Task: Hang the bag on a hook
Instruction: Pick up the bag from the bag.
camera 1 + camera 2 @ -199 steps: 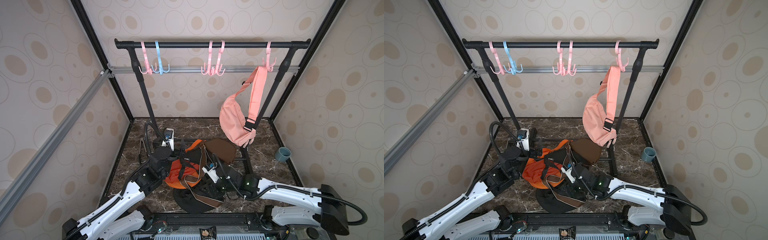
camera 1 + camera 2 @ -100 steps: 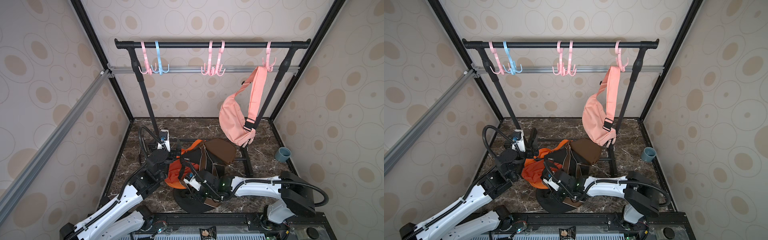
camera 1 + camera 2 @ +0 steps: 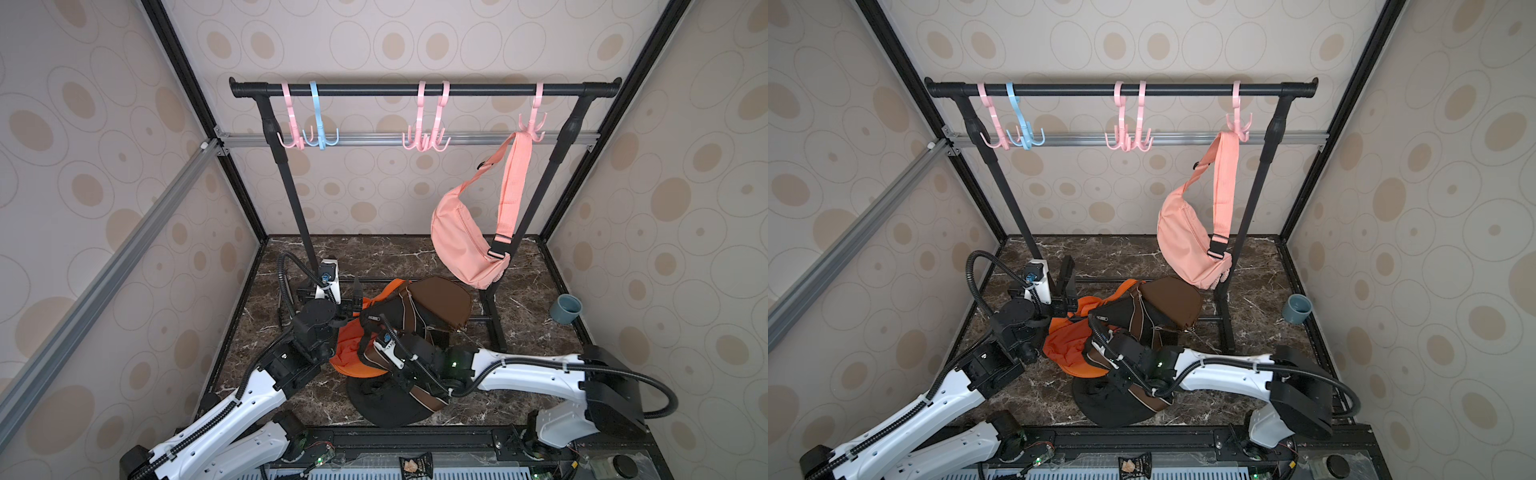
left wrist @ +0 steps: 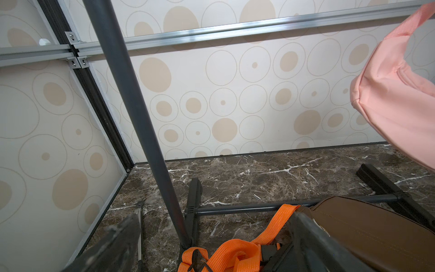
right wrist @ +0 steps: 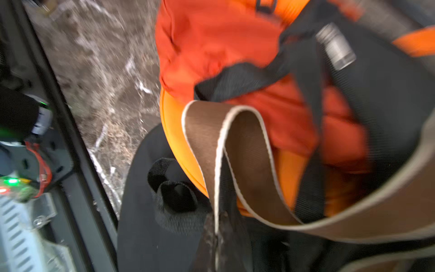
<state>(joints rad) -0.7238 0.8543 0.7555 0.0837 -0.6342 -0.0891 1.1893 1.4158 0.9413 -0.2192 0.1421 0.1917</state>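
The right hand (image 5: 215,232), pinching the brown bag's strap (image 5: 244,150), lies well below the free pink hooks (image 3: 426,139); the left hand (image 3: 353,297) stands spread.

Left pincer (image 4: 211,249) spread wide; right pincer (image 5: 216,237) clamped (low).

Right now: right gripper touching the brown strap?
Touching. The right wrist view shows the brown strap running down into the shut right gripper, pinched there.

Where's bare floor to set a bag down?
Bare marble floor between back wall and bag pile; another patch between rack foot and blue cup. Crowded mid-floor: the pile and both arms.
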